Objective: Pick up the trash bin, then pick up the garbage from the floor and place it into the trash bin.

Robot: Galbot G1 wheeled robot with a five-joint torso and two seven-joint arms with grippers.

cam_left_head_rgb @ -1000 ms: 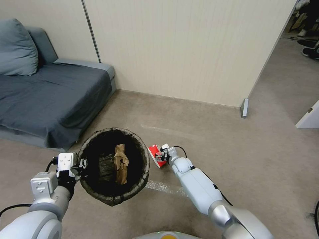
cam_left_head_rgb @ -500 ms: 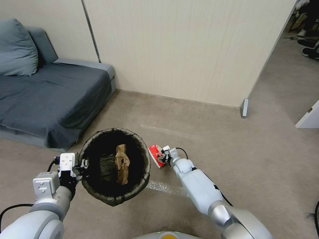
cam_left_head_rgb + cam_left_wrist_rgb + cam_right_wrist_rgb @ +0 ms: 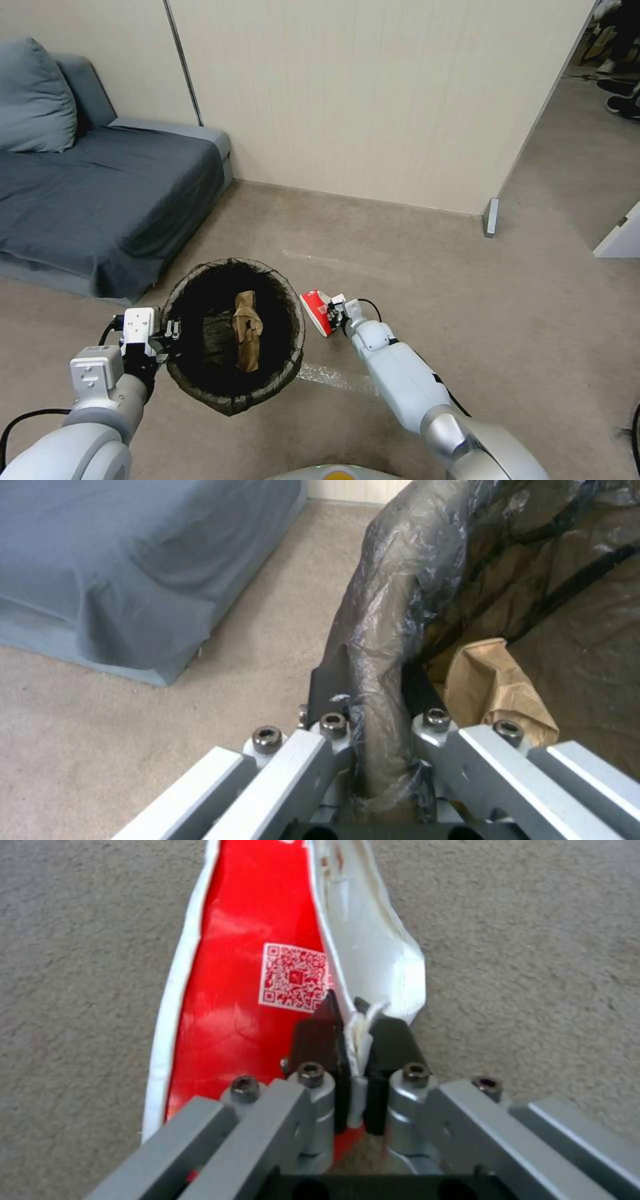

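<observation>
Trash bin [image 3: 233, 400] white wall hidden under dark bag. Brown paper bag [image 3: 497, 692] lower end cut off behind left claw [image 3: 377, 720] links. Red-and-white carton [image 3: 247, 990] far end cut by frame edge; QR code unreadable.

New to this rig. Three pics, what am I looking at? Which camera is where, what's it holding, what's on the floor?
It is a wheeled robot with two arms. The wide picture comes from its head camera, looking down at a carpeted floor beside a grey sofa. The other two come from cameras on each wrist, looking along the fingers.

The left gripper is shut on the rim of the trash bin, a round bin lined with a dark bag; the left wrist view shows the fingers pinching that bagged rim. A crumpled brown paper bag already lies inside.

The right gripper is shut on the white edge of a red-and-white carton, just right of the bin. The right wrist view shows a QR code on it. Whether the carton touches the carpet, I cannot tell.
</observation>
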